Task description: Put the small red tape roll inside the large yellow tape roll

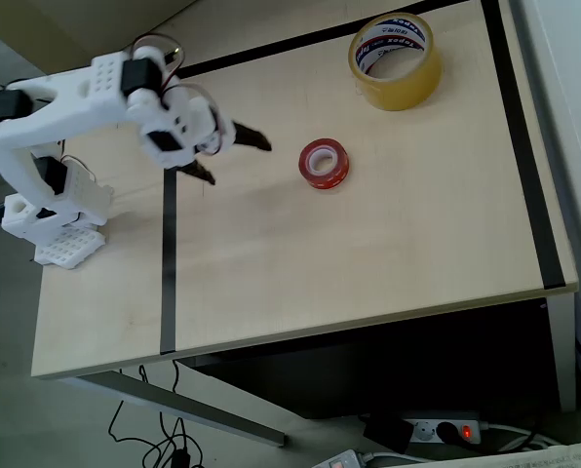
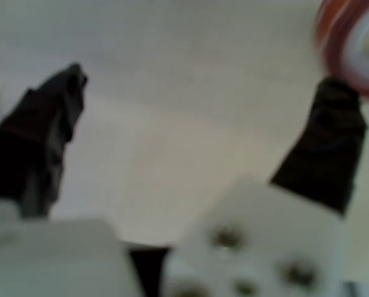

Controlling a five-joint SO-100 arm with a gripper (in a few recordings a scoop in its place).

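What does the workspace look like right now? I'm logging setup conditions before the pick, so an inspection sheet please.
Surface: pale wooden table with black tape lines across it.
Job's things: small red tape roll lies flat mid-table, apart from the large yellow tape roll near the far edge; the yellow roll's hole holds nothing.
Clutter: nothing seen on the table.
Grippers: gripper open, holding nothing, to the left of the red roll in the overhead view; the wrist view shows its dark fingers spread, the red roll at the upper right.
Cables: wires on the arm; loose cables on the floor.
Surroundings: power strip with a lit switch under the table.
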